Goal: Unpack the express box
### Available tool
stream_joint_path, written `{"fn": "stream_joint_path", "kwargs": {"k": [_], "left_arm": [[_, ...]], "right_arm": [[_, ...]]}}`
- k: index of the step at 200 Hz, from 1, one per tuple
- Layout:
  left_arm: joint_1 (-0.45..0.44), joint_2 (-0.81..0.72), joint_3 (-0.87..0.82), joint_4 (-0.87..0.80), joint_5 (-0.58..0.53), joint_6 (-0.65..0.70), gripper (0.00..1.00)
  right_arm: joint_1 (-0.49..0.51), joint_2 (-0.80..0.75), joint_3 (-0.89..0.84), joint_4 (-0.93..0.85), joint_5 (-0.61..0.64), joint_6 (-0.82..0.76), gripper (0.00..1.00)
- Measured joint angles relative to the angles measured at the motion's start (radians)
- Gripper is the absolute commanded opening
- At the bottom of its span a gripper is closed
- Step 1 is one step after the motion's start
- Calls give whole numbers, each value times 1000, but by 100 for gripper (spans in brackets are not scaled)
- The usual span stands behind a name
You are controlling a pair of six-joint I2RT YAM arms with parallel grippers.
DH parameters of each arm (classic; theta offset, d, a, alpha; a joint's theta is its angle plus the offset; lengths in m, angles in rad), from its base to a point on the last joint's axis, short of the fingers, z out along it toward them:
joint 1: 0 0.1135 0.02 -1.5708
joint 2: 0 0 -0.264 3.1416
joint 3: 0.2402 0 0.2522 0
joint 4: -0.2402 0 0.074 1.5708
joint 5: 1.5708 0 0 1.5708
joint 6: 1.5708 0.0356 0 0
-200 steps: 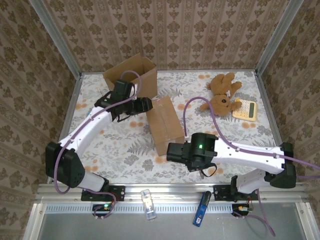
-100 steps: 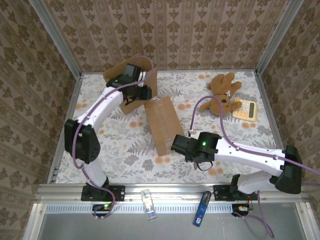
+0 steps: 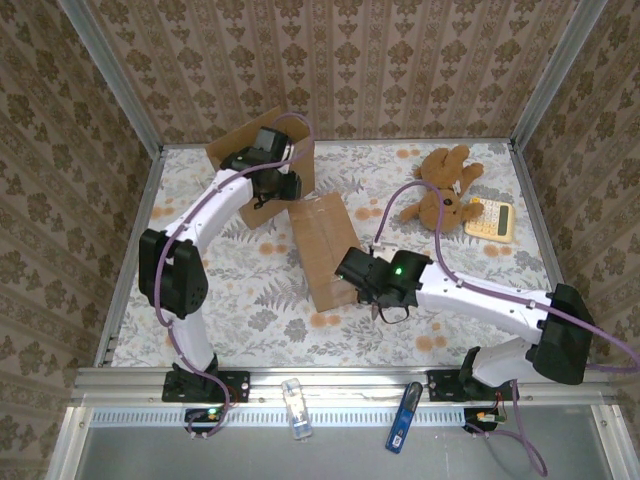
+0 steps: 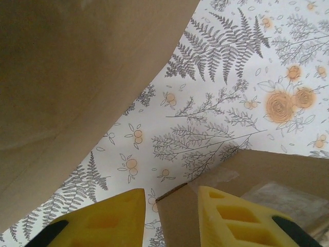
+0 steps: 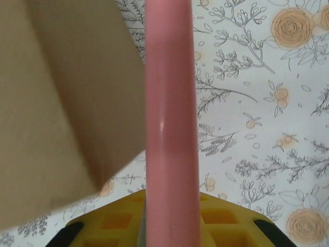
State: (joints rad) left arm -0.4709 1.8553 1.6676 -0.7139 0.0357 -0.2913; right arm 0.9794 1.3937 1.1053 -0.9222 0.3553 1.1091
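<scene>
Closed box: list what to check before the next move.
1. Closed box lying flat, flaps shut: ok.
2. Left gripper open over the box's far corner: ok.
3. Right gripper shut on pink tool: ok.
4. Tool tip touching the box: cannot tell.
5. Teddy bear and calculator apart from both grippers: ok.

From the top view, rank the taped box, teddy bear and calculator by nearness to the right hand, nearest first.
1. Taped box, right beside the right hand, which grips a pink tool.
2. Teddy bear, far right.
3. Calculator, just beyond the bear, rightmost.
</scene>
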Motion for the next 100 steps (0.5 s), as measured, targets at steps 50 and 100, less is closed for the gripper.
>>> {"fn": "stream_joint_path", "kwargs": {"k": [50,100], "left_arm": [[3,-51,-113,34,-47,-3,31],[2,-214,-290,36,-99,-26,32]], "right_arm": [[-101,34,11,2,-22,-108,0],[-219,34,53,-8,-36,-229,0]]}}
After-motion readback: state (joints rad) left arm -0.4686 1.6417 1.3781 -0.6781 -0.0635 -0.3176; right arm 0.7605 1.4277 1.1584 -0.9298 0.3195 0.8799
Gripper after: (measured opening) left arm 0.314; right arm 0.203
